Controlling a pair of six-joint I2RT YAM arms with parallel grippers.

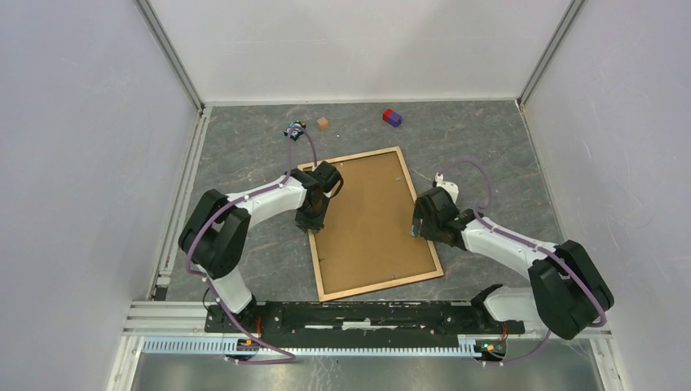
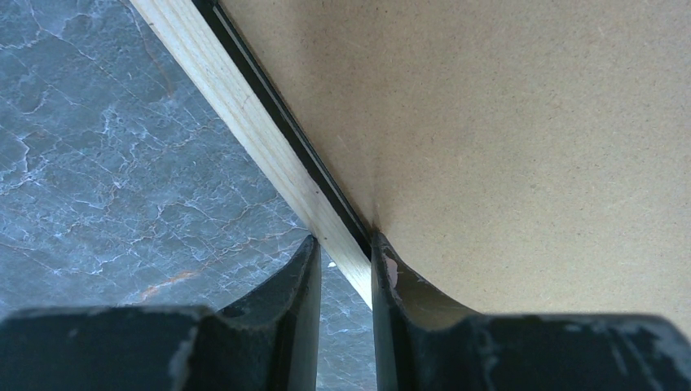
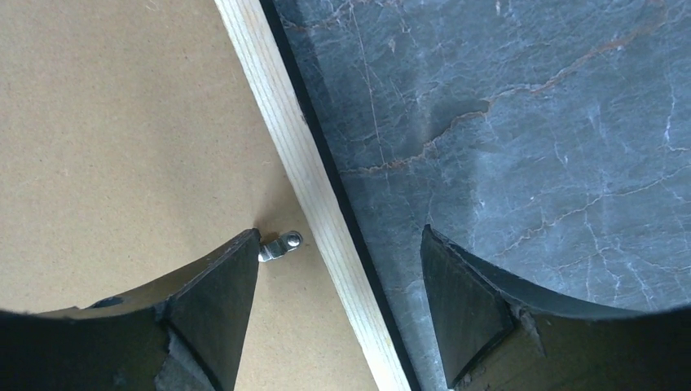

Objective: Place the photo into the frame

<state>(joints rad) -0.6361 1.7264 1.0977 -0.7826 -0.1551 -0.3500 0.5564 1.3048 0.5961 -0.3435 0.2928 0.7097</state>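
The frame [image 1: 383,285] lies flat on the grey table, light wood side up, with the brown backing board [image 1: 371,216] inside it. The photo is hidden. My left gripper [image 1: 312,221] is at the frame's left rail. In the left wrist view its jaws [image 2: 344,244] are closed on the wood rail [image 2: 244,106], one finger outside it and one against the board [image 2: 505,122]. My right gripper [image 1: 417,230] is at the right rail. In the right wrist view it [image 3: 338,240] is open, straddling the rail [image 3: 277,122], with one finger next to a small metal clip [image 3: 281,244].
A small brown cube [image 1: 323,123], a red and purple block [image 1: 392,117] and a small dark object [image 1: 295,129] lie at the back of the table. White walls close in the left, right and back sides.
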